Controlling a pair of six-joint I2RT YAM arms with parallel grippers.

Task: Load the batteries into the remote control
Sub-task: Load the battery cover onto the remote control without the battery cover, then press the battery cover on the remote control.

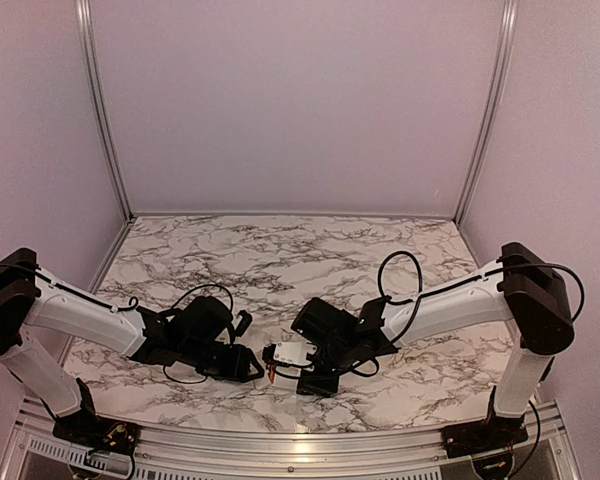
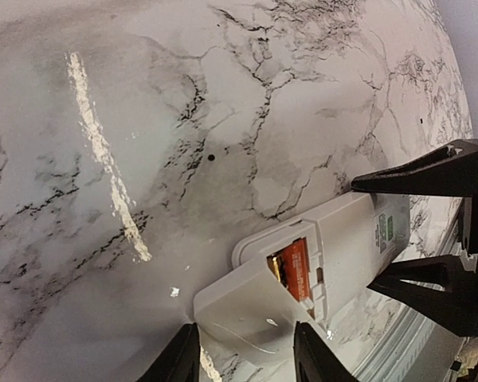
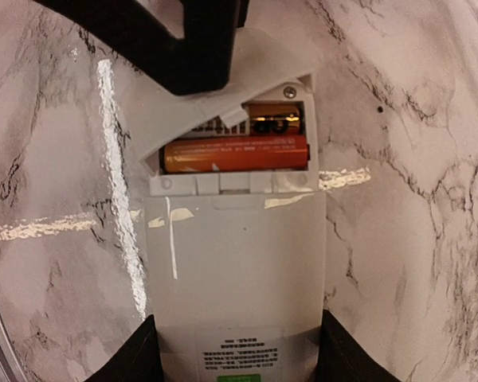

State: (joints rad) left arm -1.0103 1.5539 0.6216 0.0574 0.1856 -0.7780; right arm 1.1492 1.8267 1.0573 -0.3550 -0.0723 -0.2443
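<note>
Left claw [image 2: 247,333]: jaws stand partly apart. The near end of a loose white battery cover [image 2: 243,306] sits right at the tips. Cannot tell whether either pad touches it; nothing is clearly clamped. In the right wrist view one black finger of this claw overlaps the cover from above.

Right claw [image 3: 237,334]: closed on the remote control [image 3: 239,263]. One finger is against each long side at the labelled end, and the white body fills the gap between them.

Remote control: plain back up, between the two claws, with its open end toward the left claw. In the top view it sits low near the front edge of the counter [image 1: 280,250]. Cannot tell whether it rests on the marble or hangs just above it.

Battery bay: open at the end away from the right claw. The orange-copper battery [image 3: 235,153] lies crosswise in the slot nearest the remote's middle, fully seated, lettering up. The yellowish-gold battery [image 3: 275,123] lies just beyond it in the next slot. Only its right part shows; the rest is under the cover. The cover lies askew over the bay's far left corner and sticks out past the remote's end. A small screw [image 3: 289,92] sits at the bay's far right corner.

Counter: white marble with dark veins, streaks of glare running across it.
</note>
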